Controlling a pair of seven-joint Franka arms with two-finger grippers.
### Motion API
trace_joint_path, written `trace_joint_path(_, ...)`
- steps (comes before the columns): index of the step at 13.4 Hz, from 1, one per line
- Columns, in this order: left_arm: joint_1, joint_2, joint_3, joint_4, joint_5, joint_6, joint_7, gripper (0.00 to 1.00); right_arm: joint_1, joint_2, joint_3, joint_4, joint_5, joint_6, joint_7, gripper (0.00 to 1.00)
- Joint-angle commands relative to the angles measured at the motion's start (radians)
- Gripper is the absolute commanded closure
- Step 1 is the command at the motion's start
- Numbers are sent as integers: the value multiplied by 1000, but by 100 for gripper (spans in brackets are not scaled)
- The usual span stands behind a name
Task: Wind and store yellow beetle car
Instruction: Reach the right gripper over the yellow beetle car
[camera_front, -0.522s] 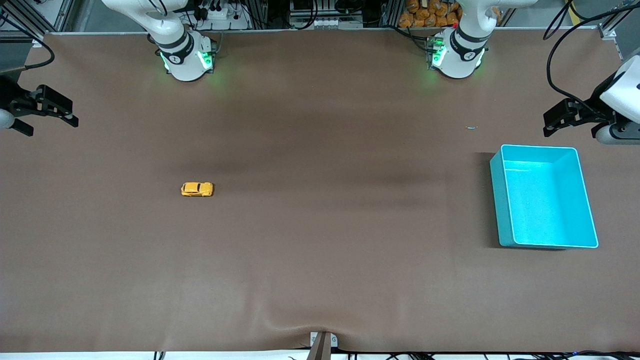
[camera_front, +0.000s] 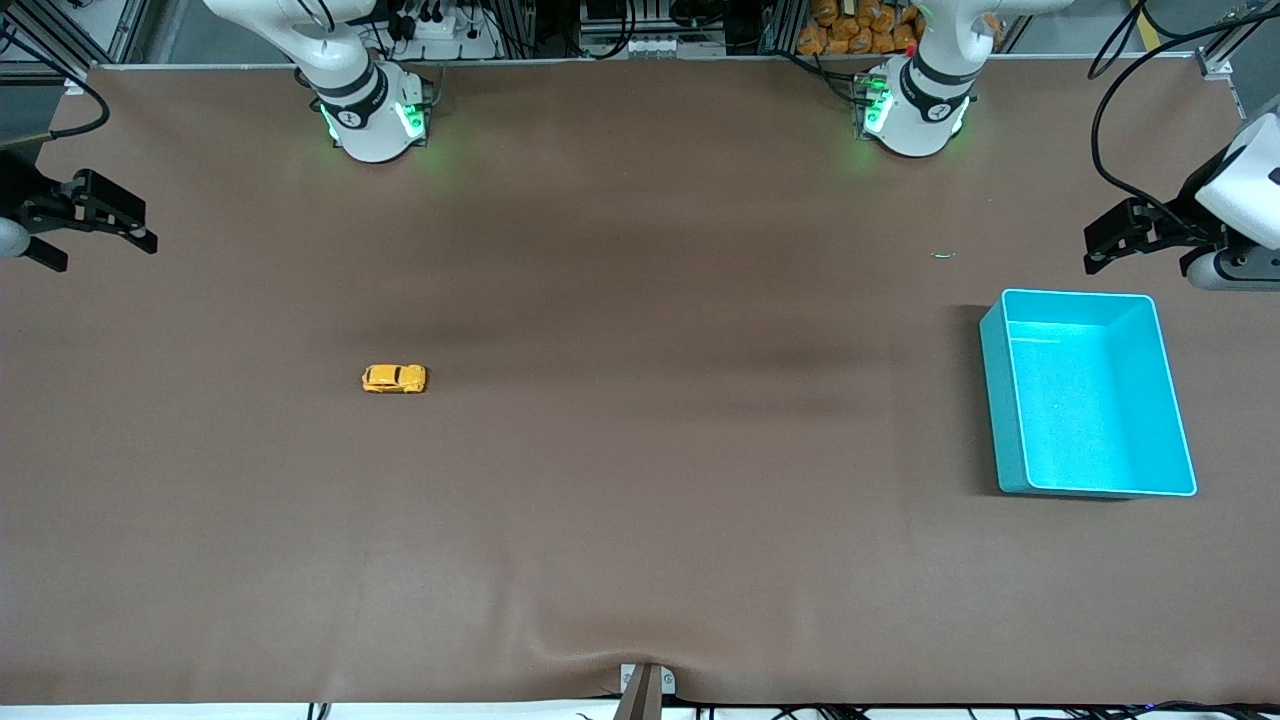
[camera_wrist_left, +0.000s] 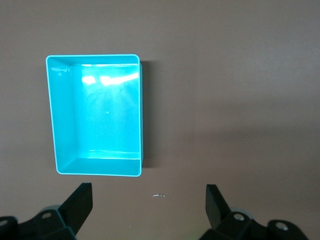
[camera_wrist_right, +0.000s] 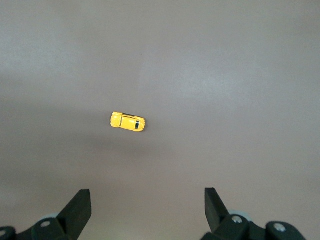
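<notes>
Both grippers have stayed in place since half a second ago; nothing on the table has shifted. I see the left gripper (camera_front: 1100, 242) up in the air at the left arm's end, over bare brown table (camera_front: 640, 520) just beside the turquoise bin (camera_front: 1001, 400), its fingers spread wide and empty. I see the right gripper (camera_front: 140, 222) up over the right arm's end, jaws likewise wide apart with nothing between them. From my right wrist camera the yellow beetle car (camera_wrist_right: 128, 121) sits on its wheels well apart from that gripper, toward the table's middle. It lies far from the bin and the left gripper.
</notes>
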Motion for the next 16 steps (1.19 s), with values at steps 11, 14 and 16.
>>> trace_joint_path(11,19,3,-22,15,-12,29,25,0,234,91,8,-370,-120,406,-444,0)
trace_joint_path(14,37,2,-16,15,-6,29,25,0,254,160,8,-406,-120,474,-568,0)
trace_joint_path(16,75,5,-16,13,-6,27,25,0,254,232,8,-410,-120,514,-709,0)
